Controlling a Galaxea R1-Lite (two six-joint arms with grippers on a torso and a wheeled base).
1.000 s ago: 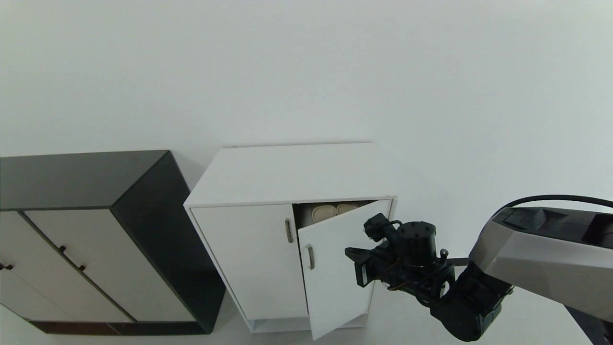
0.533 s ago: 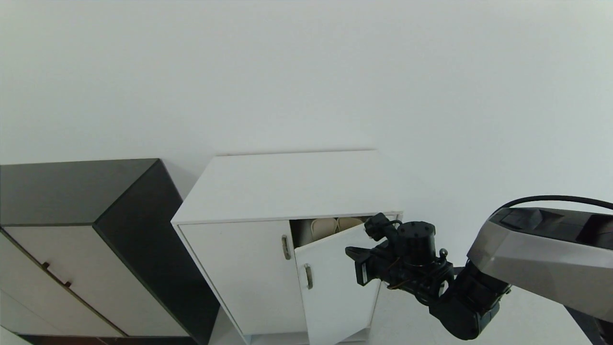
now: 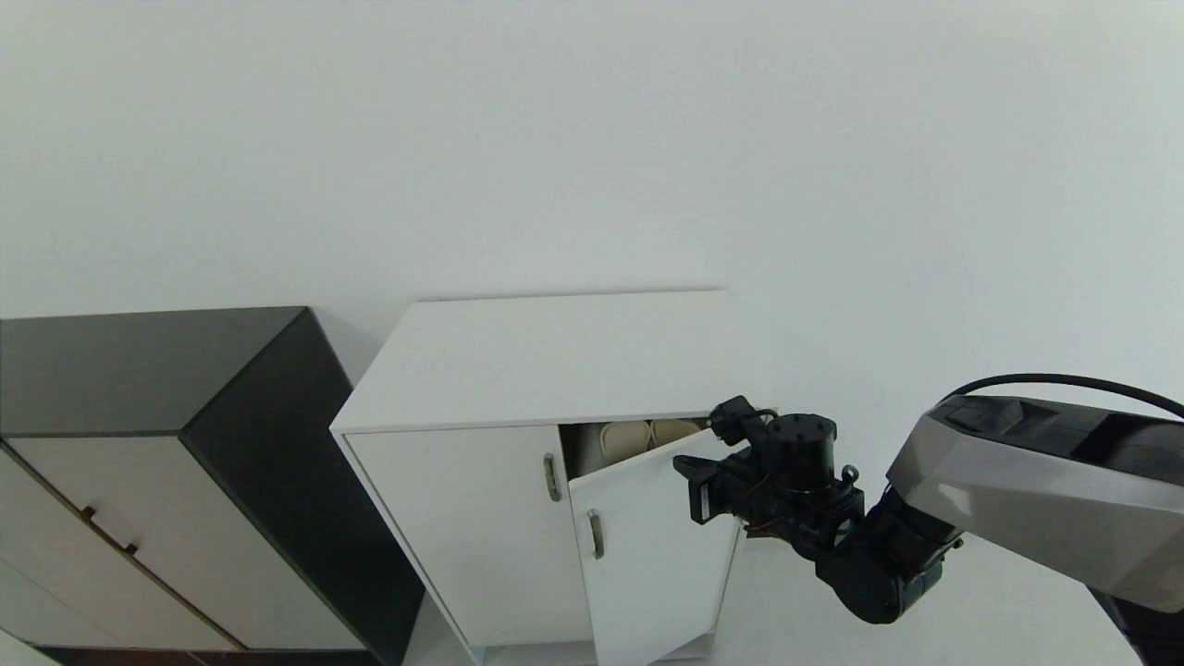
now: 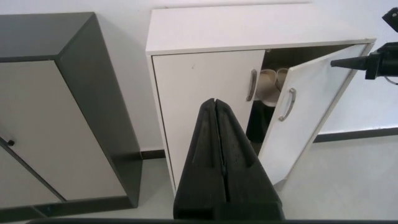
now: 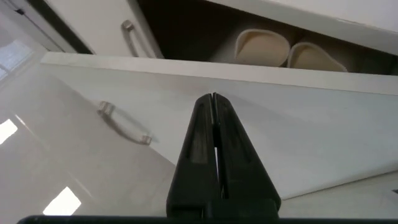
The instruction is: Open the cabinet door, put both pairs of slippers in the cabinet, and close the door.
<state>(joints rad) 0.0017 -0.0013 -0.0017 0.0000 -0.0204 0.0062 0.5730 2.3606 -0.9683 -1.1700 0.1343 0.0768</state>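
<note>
item 1, left gripper [image 4: 214,102]: black, jaws pressed flat together with nothing between them. it hangs in front of the white cabinet [image 3: 546,356], well apart from it, and faces the cabinet's left half.

item 2, right gripper [image 5: 213,97]: black, jaws closed to a thin seam and empty. the tip is at the outer face of the white cabinet's right door [image 3: 647,555], just under the door's top edge and towards its hinge side. whether it touches the panel cannot be told.

item 3, right door: white, hinged on the cabinet's right side. it stands ajar, its free edge swung out from the cabinet front, and a curved metal handle [image 3: 597,535] sits near that edge.

item 4, slippers [image 5: 261,45]: one beige pair, side by side on a shelf inside the white cabinet, in view through the gap above the open door. the rest of the interior is too dark to read.

item 5, left door [image 3: 462,527]: white, flush with the cabinet front, its own metal handle [image 3: 552,477] near the centre line.

item 6, white cabinet: low, flat bare top, standing on a pale floor [image 4: 336,180].

item 7, dark cabinet [image 3: 139,356]: black top and side, pale doors, just beside the white cabinet on its left.

item 8, wall [image 3: 592,139]: plain white, behind the white cabinet.
</note>
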